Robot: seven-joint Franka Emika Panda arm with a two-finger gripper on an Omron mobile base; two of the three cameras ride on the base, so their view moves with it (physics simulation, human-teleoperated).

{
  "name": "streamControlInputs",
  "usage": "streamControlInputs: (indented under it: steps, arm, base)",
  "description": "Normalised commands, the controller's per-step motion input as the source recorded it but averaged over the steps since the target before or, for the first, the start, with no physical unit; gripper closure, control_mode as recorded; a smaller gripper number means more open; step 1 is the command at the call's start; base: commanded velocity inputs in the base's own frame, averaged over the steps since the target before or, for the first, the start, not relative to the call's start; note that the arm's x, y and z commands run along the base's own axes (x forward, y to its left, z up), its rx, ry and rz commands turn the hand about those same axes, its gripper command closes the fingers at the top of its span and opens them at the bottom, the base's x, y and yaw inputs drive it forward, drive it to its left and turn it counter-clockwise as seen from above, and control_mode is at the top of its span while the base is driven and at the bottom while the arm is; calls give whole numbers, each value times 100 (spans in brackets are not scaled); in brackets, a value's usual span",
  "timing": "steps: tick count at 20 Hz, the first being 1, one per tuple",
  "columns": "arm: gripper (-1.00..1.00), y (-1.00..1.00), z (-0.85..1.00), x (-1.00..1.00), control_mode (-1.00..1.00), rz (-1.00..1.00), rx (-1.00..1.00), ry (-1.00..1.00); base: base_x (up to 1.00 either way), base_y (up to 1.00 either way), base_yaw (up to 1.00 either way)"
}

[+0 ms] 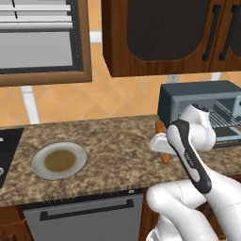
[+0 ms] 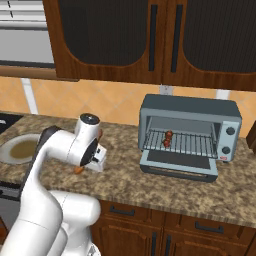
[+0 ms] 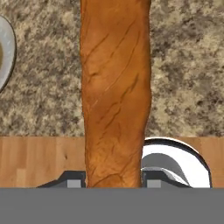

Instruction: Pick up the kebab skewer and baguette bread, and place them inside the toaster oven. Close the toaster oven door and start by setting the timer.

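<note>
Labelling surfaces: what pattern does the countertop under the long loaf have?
Speckled brown-and-beige granite countertop, clearest in the hand view.

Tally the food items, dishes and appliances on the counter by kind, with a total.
Food: 2, skewer on the oven rack, baguette between the fingers
Dishes: 1, plate
Appliances: 1, toaster oven, door open
Total: 4

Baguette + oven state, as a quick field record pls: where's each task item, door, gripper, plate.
baguette bread: between the gripper's fingers, above the counter
gripper: shut on the loaf, left of the toaster oven
kebab skewer: lying on the oven's wire rack
toaster oven door: dropped open, flat in front
plate: on the counter, far left, nothing on it
timer: knobs on oven's right side, setting unreadable
</note>
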Motion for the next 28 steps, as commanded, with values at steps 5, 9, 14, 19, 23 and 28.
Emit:
streamControlInputs:
  steps: [5,9,14,19,23,28]
  arm:
    - [100,-95,47,0,-100,0,-16,0]
    - [100,-92,33,-2,-100,4,-25,0]
    - [100,-89,18,0,-100,3,-27,0]
    - [100,-93,4,-3,-100,2,-24,0]
    - [100,-90,0,0,-100,1,-25,0]
    - [100,-86,0,1,-100,0,-29,3]
  base:
    - [0,0,0]
    - [0,0,0]
    - [0,0,0]
    - [0,0,0]
    - [0,0,0]
    - [0,0,0]
